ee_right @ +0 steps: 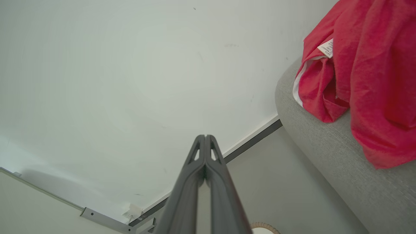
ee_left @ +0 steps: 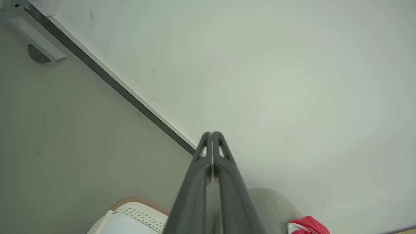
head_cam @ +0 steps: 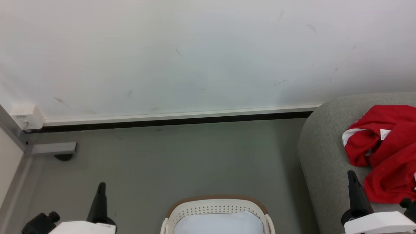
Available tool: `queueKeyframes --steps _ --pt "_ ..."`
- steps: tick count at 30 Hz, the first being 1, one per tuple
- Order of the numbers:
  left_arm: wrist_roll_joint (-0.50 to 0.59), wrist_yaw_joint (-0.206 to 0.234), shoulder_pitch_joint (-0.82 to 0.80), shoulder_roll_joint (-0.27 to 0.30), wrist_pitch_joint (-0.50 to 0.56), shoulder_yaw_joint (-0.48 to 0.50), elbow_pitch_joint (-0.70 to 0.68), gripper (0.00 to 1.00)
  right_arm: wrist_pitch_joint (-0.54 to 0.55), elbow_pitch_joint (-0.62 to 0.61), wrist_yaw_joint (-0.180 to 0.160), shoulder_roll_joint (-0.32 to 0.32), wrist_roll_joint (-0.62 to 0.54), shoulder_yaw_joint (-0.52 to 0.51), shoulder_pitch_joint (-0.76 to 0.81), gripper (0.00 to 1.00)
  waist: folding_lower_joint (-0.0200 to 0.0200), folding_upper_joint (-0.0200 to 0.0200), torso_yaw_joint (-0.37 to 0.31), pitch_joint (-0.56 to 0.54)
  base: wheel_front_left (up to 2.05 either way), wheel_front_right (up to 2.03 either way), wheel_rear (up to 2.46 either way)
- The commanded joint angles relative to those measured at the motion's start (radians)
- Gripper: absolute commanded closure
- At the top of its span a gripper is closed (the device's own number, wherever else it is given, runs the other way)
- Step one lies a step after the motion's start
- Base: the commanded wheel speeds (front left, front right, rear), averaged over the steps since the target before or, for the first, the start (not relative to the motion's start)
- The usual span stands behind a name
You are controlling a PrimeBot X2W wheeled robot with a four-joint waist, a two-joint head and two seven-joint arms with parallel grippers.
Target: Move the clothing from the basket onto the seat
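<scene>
While the left gripper (head_cam: 101, 187) hung above the grey floor (head_cam: 195, 156) with its dark fingers pressed together, the basket (head_cam: 216, 199) sat just to its right, holding a plain white pad (head_cam: 217, 222). Further right, the right gripper (head_cam: 351, 175), fingers likewise together and empty, stood at the seat (head_cam: 320, 152). The clothing (head_cam: 390, 149) lay crumpled on the seat, and its small white label (head_cam: 385, 134) bore print too small to read.

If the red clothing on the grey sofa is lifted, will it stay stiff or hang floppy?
Probably floppy: the red clothing lies crumpled in soft folds on the sofa. Likely light, since the fabric looks thin. Pushed, it would probably bunch rather than slide on the coarse upholstery.
</scene>
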Motion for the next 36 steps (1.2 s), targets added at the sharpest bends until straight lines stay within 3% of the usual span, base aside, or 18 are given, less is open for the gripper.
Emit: queueKeyframes --steps 1,36 --pt "-0.033 0.002 -0.025 0.003 0.009 0.007 -0.019 1.00 0.005 -0.017 -0.001 -0.008 0.037 -0.008 -0.015 1.00 0.0000 -0.0001 0.001 0.000 0.00 0.00 0.00" --pt "-0.377 0.024 -0.034 -0.003 0.106 0.033 -0.055 1.00 0.054 -0.033 -0.001 -0.052 0.430 -0.020 -0.011 1.00 -0.0001 -0.0001 0.030 -0.003 0.00 0.00 0.00"
